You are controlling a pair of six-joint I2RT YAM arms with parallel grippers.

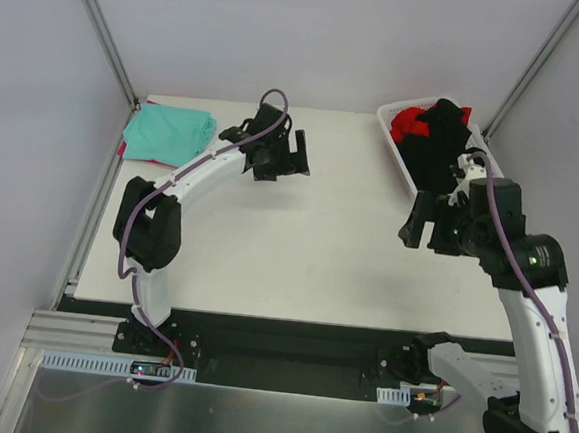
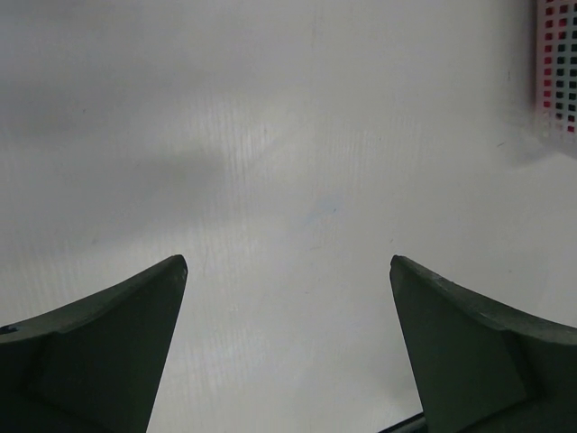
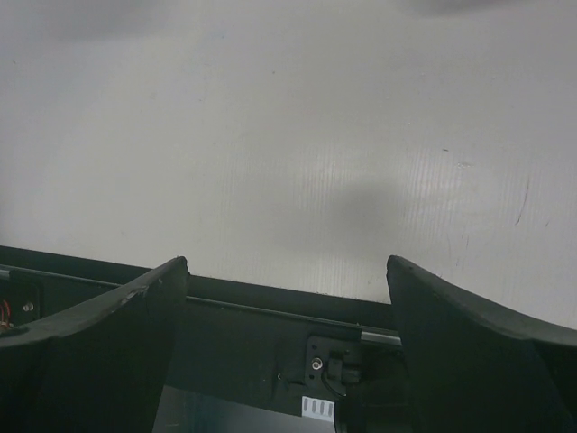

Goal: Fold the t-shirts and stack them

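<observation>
Top external: teal t-shirt [image 1: 171, 132] folded, left tool [image 1: 282, 161] and right tool [image 1: 421, 227] gaping empty; next, likely grab the black t-shirt [image 1: 437, 146] in the basket [image 1: 392, 115].

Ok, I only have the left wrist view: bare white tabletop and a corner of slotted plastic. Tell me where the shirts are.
Observer: A folded soft teal t-shirt lies at the far left corner of the white table.
Operator: Now the rest.
Observer: A black shirt and a red one are heaped in the white slotted plastic basket at the far right.
Operator: Report the right arm.
Observer: Its end effector hangs open and empty over the table, close to the basket's near end.
</observation>
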